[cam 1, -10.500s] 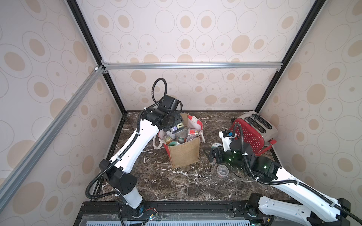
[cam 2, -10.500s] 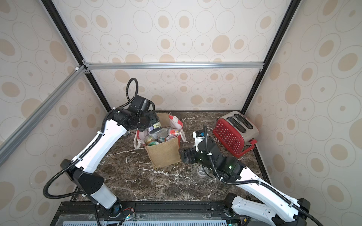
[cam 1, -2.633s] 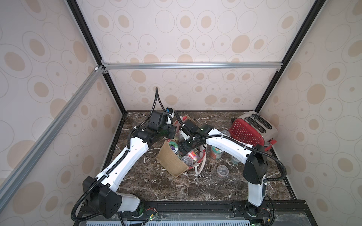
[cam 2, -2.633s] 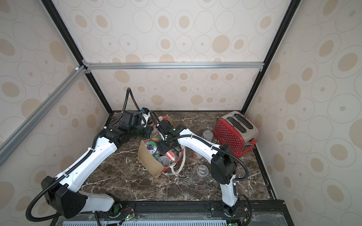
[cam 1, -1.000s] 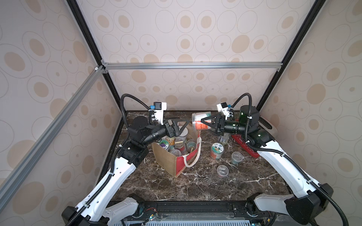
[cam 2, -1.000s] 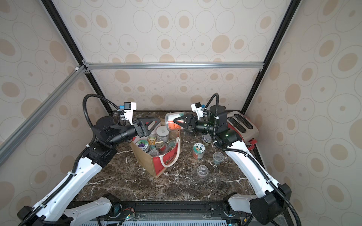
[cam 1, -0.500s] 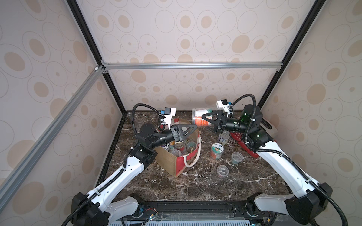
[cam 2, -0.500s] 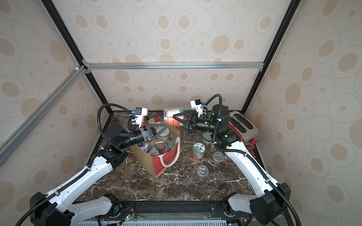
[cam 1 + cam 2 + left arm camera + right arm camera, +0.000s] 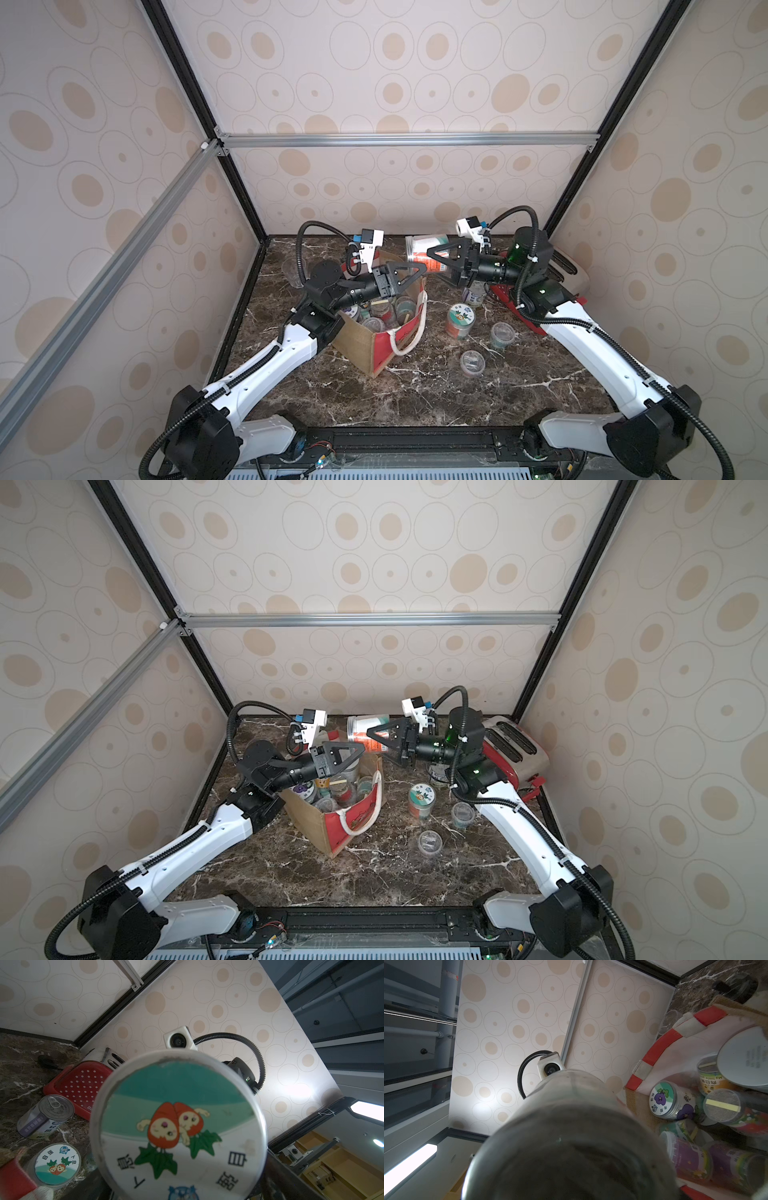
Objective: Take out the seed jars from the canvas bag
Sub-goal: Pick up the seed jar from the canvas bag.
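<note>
Both top views are evenly, softly lit and sharp; the wall (image 9: 415, 62) at 12 o'clock is brightest, and shadows barely show on the dark table (image 9: 415, 395). In the left wrist view the near jar (image 9: 178, 1126) looms slightly soft, with white glare on the wall behind. In the right wrist view it is a dark blur; a lamp (image 9: 409, 1165) glows.

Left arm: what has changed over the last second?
The left gripper, jaws open, has swung in over the canvas bag toward the lid of the seed jar that the right gripper holds sideways. Nothing was newly grasped or released. The bag, the jars already out and the toaster stayed put.
</note>
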